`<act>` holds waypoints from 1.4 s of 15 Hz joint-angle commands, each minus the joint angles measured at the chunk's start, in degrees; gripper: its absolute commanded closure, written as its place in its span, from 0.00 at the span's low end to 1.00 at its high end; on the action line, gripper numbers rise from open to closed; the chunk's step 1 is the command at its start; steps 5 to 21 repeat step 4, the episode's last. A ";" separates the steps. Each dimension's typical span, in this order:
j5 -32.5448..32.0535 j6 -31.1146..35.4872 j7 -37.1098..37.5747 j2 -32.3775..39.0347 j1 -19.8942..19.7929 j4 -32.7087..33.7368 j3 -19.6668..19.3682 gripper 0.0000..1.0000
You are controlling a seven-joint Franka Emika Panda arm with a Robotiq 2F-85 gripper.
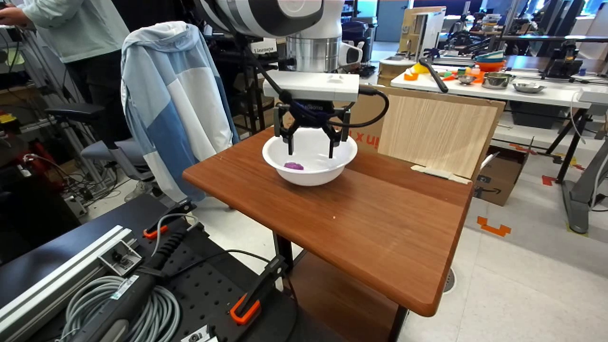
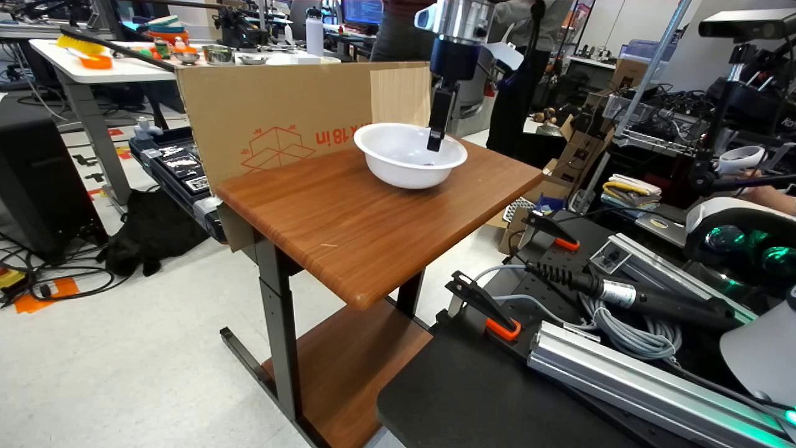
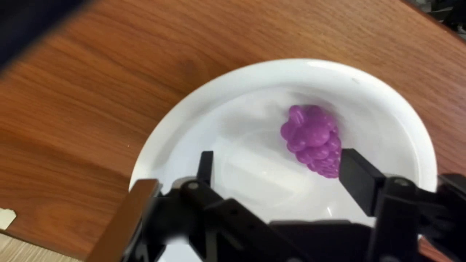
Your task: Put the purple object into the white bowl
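Tabletop | purple object in bowl | wrist view: knobbly | both exterior views: unclear

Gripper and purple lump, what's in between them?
Nothing: in an exterior view, a bare gap shows between the gripper and the purple lump, with the bowl behind it.
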 commanded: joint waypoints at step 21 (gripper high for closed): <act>0.00 1.62 0.03 -7.30 0.13 -5.16 0.09 0.00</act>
